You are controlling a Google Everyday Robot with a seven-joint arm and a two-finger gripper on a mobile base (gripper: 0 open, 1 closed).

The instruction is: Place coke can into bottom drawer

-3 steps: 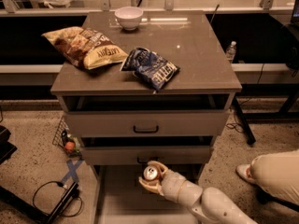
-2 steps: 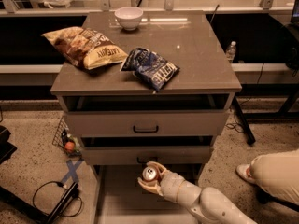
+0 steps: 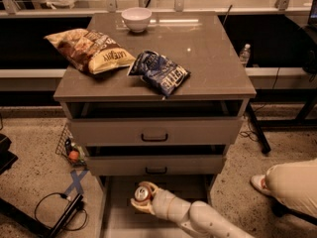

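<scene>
The coke can (image 3: 142, 193) is red with a silver top and stands upright in my gripper (image 3: 144, 199), which is shut on it. The gripper holds the can low over the open bottom drawer (image 3: 116, 217), a pale shallow tray pulled out under the cabinet, near its back. My white arm (image 3: 198, 218) reaches in from the lower right. The can's lower half is hidden by the fingers, so I cannot tell whether it touches the drawer floor.
Two grey upper drawers with black handles (image 3: 154, 137) sit slightly open above. On the cabinet top (image 3: 208, 53) lie a yellow-brown chip bag (image 3: 91, 51), a blue chip bag (image 3: 161, 72) and a white bowl (image 3: 136, 19). A cable (image 3: 54, 207) lies on the floor at left.
The gripper with the can has moved slightly down and left over the bottom drawer. Nothing else has moved.
</scene>
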